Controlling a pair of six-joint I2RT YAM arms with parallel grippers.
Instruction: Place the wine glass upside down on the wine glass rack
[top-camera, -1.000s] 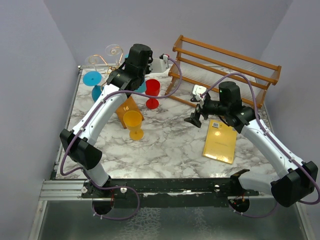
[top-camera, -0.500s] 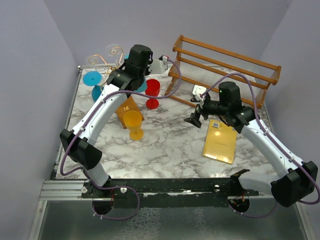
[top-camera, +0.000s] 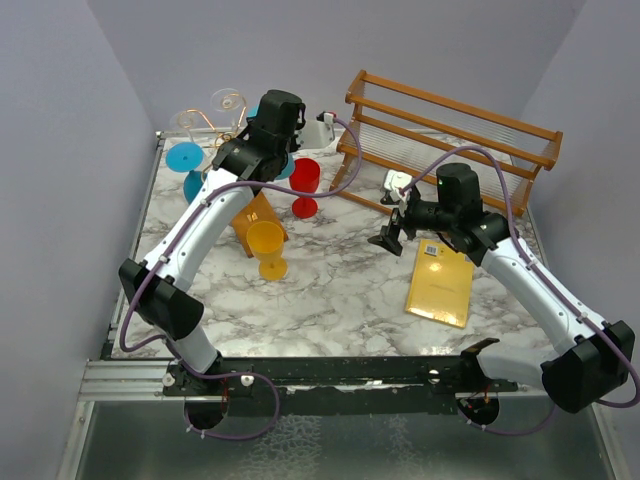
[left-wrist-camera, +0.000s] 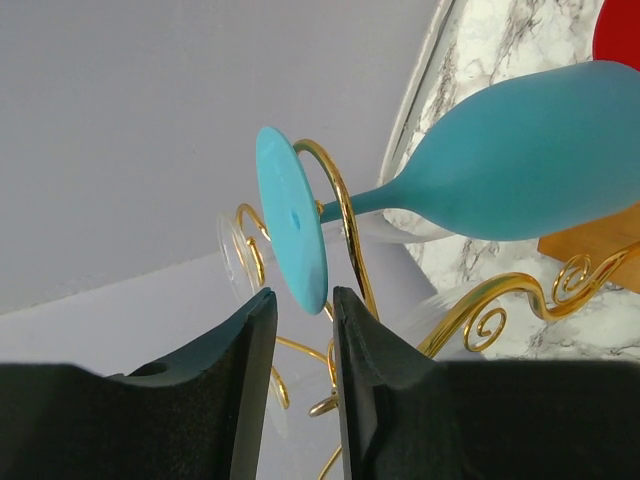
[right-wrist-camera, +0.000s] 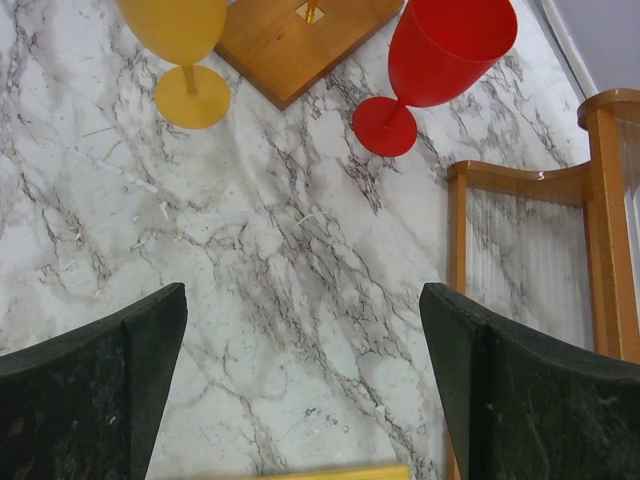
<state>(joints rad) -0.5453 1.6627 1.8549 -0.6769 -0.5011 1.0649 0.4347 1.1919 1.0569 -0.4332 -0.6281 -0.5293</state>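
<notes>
Left hand shows fingers slightly apart, the flat foot of the teal plastic wine glass just above their gap. Its stem crosses the thin gold wire rack at the marble counter's far-left corner. Right hand gapes wide over bare marble.
</notes>
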